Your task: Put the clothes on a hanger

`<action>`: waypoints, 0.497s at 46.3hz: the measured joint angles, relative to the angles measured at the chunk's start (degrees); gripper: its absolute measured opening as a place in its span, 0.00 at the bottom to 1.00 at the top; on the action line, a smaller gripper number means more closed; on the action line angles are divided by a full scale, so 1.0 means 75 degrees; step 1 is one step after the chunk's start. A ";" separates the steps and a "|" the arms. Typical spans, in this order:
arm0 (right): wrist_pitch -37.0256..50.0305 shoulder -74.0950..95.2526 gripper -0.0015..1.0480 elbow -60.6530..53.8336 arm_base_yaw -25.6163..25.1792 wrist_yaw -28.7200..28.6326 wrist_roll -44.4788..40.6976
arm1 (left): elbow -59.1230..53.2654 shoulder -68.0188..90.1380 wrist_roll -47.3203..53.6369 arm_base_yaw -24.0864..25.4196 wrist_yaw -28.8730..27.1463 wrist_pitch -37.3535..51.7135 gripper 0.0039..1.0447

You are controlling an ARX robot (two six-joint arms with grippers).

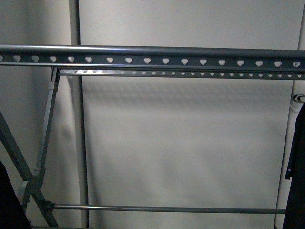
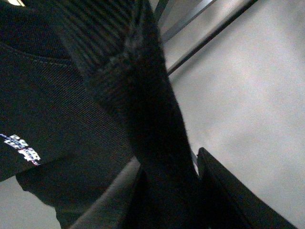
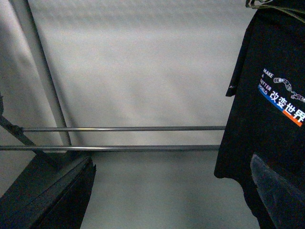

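Between the left pincer jaws a black T-shirt fold is pinched, presumably for raising to the rail; the right pincer is spread and empty

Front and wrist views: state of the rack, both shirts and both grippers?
drying rack, unfolded and standing
held T-shirt, a fold of it pinched in the left gripper
hung T-shirt, on a hanger, hanging free, back lettering showing
left gripper, shut on the held T-shirt
right gripper, open, holding nothing
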 joint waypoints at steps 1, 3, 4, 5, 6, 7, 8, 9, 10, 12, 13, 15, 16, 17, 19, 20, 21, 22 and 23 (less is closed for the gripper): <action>0.0000 0.0000 0.93 0.0000 0.0000 0.0000 0.0000 | -0.0017 0.0000 0.0015 0.0017 0.0026 0.0000 0.29; 0.0000 0.0000 0.93 0.0000 0.0000 0.0000 0.0000 | -0.0061 0.0000 0.0070 0.0052 0.0125 0.0000 0.23; 0.0000 0.0000 0.93 0.0000 0.0000 0.0003 0.0000 | -0.0090 -0.0003 0.0090 0.0070 0.0187 0.0000 0.19; 0.0000 0.0000 0.93 0.0000 0.0000 0.0000 0.0000 | -0.0134 -0.0032 0.0096 0.0085 0.0251 0.0000 0.16; 0.0000 0.0000 0.93 0.0000 0.0000 0.0000 0.0000 | -0.0163 -0.0044 0.0105 0.0087 0.0271 0.0000 0.14; 0.0000 0.0000 0.93 0.0000 0.0000 0.0000 0.0000 | -0.0227 -0.0070 0.0128 0.0105 0.0335 0.0000 0.11; 0.0000 0.0000 0.93 0.0000 0.0000 0.0000 0.0000 | -0.0291 -0.0105 0.0137 0.0119 0.0388 0.0006 0.09; 0.0000 0.0000 0.93 0.0000 0.0000 0.0000 0.0000 | -0.0326 -0.0122 0.0143 0.0125 0.0420 0.0009 0.07; 0.0000 0.0000 0.93 0.0000 0.0000 0.0000 0.0000 | -0.0399 -0.0169 0.0140 0.0134 0.0490 0.0015 0.05; 0.0000 0.0000 0.93 0.0000 0.0000 0.0000 0.0000 | -0.0513 -0.0242 0.0131 0.0160 0.0627 0.0020 0.04; 0.0000 0.0000 0.93 0.0000 0.0000 0.0000 0.0003 | -0.0586 -0.0306 0.0143 0.0172 0.0697 0.0020 0.04; 0.0000 0.0000 0.93 0.0000 0.0000 0.0000 0.0000 | -0.0746 -0.0455 0.0221 0.0198 0.0863 0.0023 0.04; 0.0000 0.0000 0.93 0.0000 0.0000 0.0000 0.0000 | -0.0871 -0.0595 0.0291 0.0210 0.1008 0.0023 0.04; 0.0000 0.0000 0.93 0.0000 0.0000 0.0000 0.0000 | -0.0965 -0.0705 0.0332 0.0213 0.1113 0.0032 0.04; 0.0000 0.0000 0.93 0.0000 0.0000 0.0000 0.0000 | -0.1253 -0.1067 0.0493 0.0216 0.1466 0.0076 0.04; 0.0000 0.0000 0.93 0.0000 0.0000 0.0000 0.0000 | -0.1361 -0.1212 0.0560 0.0216 0.1585 0.0076 0.04; 0.0000 0.0000 0.93 0.0000 0.0000 0.0000 0.0000 | -0.1539 -0.1440 0.0691 0.0207 0.1871 0.0076 0.04; 0.0000 0.0000 0.93 0.0000 0.0000 0.0000 0.0000 | -0.1667 -0.1600 0.0781 0.0198 0.2052 0.0076 0.04; 0.0000 0.0000 0.93 0.0000 0.0000 0.0000 0.0000 | -0.1868 -0.1862 0.0924 0.0169 0.2349 0.0067 0.04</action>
